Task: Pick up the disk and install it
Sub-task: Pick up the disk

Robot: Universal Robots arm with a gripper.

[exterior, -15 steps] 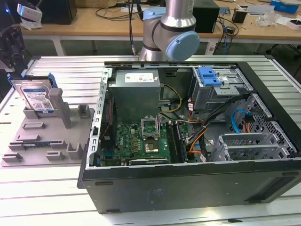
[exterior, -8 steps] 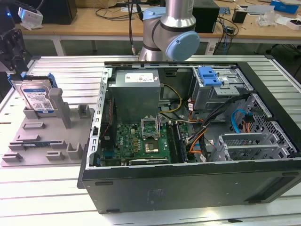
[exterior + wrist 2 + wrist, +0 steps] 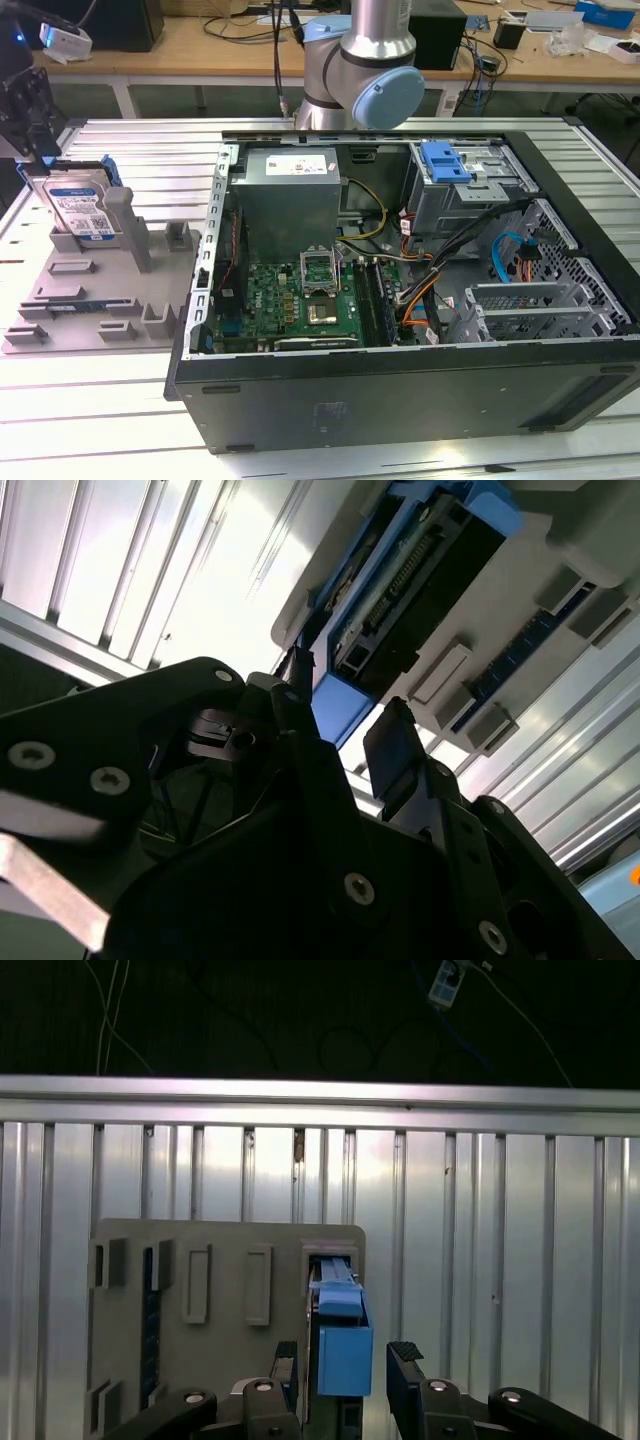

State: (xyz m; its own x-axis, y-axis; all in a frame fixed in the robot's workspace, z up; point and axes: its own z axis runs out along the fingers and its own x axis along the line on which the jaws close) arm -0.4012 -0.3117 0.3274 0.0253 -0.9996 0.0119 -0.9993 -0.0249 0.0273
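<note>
Fingers stand apart, straddling the disk upright in its grey fixture tray. I'd centre them on the blue rail before closing, so it lifts straight.

The ribbed metal table shines under bright light. Behind the table stands a long wooden bench with cables and small boxes.

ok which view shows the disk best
The exterior view: the disk stands in the grey tray with its labelled face showing. Both wrist views see it edge-on, blue rail toward the camera, between the fingers of the open hand.
</note>
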